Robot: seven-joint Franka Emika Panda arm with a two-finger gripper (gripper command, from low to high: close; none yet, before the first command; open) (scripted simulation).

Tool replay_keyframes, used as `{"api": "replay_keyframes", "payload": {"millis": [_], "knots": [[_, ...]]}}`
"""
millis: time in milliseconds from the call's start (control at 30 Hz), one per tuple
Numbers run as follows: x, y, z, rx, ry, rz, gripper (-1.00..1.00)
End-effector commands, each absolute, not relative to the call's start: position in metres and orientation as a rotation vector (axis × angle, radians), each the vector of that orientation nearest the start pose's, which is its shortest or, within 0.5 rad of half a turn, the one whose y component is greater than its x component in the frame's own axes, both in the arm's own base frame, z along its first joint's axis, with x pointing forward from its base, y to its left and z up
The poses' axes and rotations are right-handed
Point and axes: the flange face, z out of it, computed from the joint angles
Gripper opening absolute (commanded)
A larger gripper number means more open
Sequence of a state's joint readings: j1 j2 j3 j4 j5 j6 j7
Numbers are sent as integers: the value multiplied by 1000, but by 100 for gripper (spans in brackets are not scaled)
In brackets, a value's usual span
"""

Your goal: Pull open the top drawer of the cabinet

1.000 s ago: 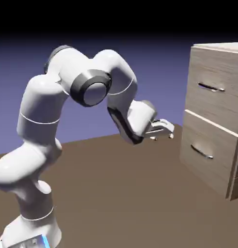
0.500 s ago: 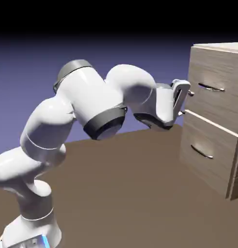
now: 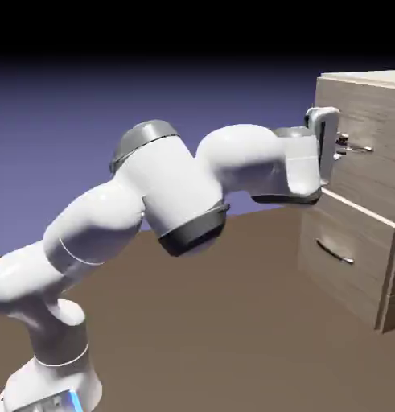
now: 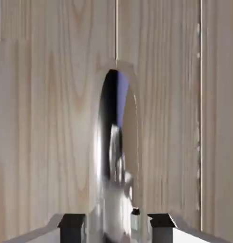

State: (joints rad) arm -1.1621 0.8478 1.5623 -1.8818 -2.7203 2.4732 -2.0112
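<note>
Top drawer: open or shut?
Shut: the top drawer front sits flush with the cabinet, no gap showing.

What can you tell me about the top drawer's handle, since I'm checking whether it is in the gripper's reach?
The handle is a thin, shiny dark metal bar, bowed, mounted sideways across the woodgrain front of the top drawer, which looks closed. Its far end shows beyond the gripper. In the hand view it lies between the finger tips; whether either touches it, I can't tell.
</note>
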Motion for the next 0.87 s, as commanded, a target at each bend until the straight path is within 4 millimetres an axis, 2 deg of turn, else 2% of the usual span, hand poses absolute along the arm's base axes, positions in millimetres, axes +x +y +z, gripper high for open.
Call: {"api": "replay_keyframes", "payload": {"millis": [0, 300, 667, 700, 733, 767, 833], "knots": [[616, 78, 484, -615, 1482, -613, -100], [526, 78, 484, -615, 1482, -613, -100], [398, 78, 484, -614, 1482, -613, -100], [393, 78, 484, -615, 1482, -613, -100], [393, 78, 484, -615, 1482, -613, 100], [393, 78, 484, -615, 1482, -613, 100], [367, 78, 484, -614, 1483, -609, 100]]}}
